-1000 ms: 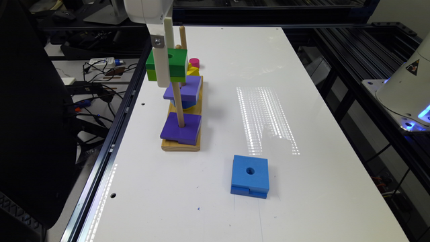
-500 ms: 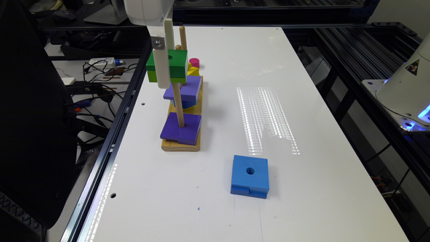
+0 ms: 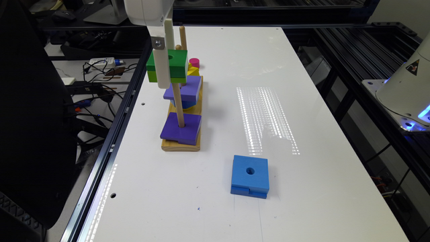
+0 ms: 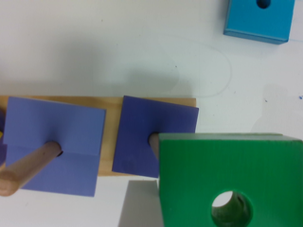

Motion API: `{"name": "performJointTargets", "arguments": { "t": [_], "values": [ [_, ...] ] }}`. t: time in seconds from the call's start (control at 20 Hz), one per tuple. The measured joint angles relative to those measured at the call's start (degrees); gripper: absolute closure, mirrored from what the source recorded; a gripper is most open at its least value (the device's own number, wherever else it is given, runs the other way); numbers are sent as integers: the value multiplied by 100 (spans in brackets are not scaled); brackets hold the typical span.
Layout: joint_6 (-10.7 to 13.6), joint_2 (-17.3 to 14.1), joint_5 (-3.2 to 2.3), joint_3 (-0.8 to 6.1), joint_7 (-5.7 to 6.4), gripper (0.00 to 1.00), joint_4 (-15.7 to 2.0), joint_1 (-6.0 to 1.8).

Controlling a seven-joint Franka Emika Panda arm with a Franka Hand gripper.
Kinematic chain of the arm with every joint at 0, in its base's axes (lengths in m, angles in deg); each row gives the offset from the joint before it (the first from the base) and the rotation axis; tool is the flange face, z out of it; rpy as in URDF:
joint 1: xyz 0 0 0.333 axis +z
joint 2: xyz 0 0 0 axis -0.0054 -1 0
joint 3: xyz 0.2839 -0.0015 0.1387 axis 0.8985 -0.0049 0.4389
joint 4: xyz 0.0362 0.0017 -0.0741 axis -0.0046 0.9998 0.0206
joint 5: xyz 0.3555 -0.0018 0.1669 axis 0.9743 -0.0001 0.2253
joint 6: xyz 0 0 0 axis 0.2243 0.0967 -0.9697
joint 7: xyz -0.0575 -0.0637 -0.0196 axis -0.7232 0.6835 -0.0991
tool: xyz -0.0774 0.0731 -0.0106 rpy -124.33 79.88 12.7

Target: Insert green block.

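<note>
The green block (image 3: 178, 65) (image 4: 246, 170) hangs level in the air above the front end of the wooden peg base (image 3: 174, 147). My gripper (image 3: 167, 72) is shut on its sides. The front peg (image 3: 178, 104) rises from a purple square block (image 3: 181, 129) (image 4: 158, 135) and runs up under the green block. White table shows through the green block's round hole (image 4: 231, 208). The gripper comes straight down from above.
A second purple block (image 3: 184, 88) (image 4: 54, 142) sits on the middle peg (image 4: 28, 165), with yellow and pink pieces (image 3: 194, 65) behind it. A blue square block (image 3: 250, 176) (image 4: 258, 19) lies loose on the white table (image 3: 302, 117), towards the exterior view's right. The table's edge rail runs close to the base.
The gripper and the green block have stayed still over the front peg. Everything else is where it was.
</note>
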Motion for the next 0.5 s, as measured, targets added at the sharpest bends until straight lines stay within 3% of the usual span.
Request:
{"name": "performJointTargets", "arguments": {
  "t": [0.5],
  "values": [
    [2,0,-14,-42,-40,100,4,-38]
  ]
}}
